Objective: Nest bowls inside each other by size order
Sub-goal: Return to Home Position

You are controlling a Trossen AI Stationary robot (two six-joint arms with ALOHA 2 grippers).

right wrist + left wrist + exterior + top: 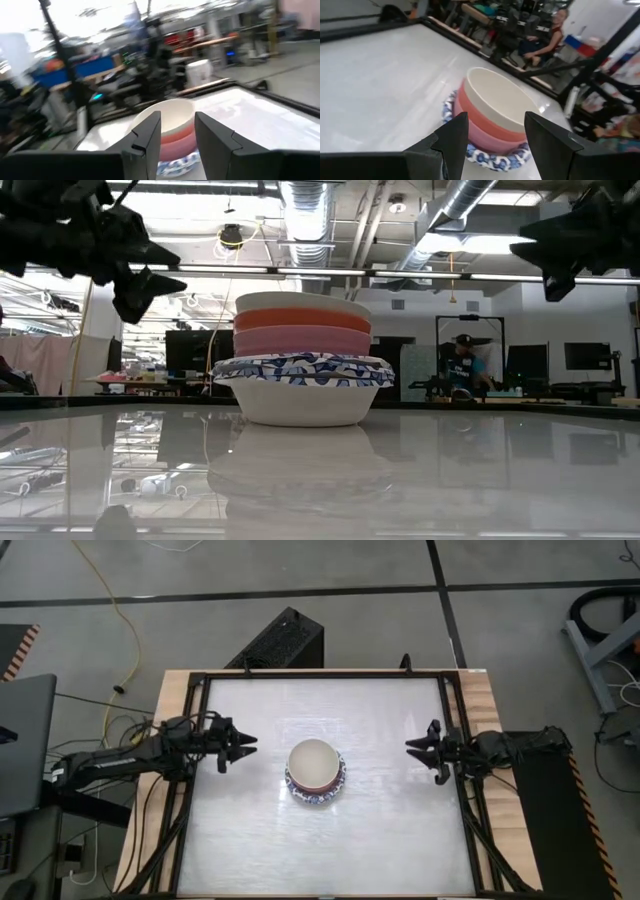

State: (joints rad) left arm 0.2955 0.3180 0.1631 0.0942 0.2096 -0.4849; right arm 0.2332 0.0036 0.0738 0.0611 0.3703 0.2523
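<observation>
1. The bowls stand as one stack near the middle of the bench [390, 840]. Each smaller bowl sits inside the wider one below it, which keeps the pile low and steady.
2. At the bottom is a patterned bowl [300, 368], wide and white-bodied. Its blue-and-white printed rim flares out past everything above it. From the side the rim looks layered, as if several alike are nested there, but I cannot count them.
3. Above it come a pink bowl [302, 340], an orange-red bowl [302, 320] and a cream bowl [300, 301] on top. Only a band of each rim shows, because the bodies are sunk inside one another. All three are plain, round and smooth-walled.
4. The left tool [238, 747] hangs above the bench to the left of the stack, well apart from it. Its fingers are spread, point towards the bowls and carry nothing.
5. The right tool [424, 753] mirrors it on the other side, likewise spread and empty, well apart from the stack.
6. To my eye the nesting looks finished, so both arms standing clear makes sense.
7. The bench top is glossy enough to mirror the pile, so I would guess a stray nudge could slide the stack.
</observation>
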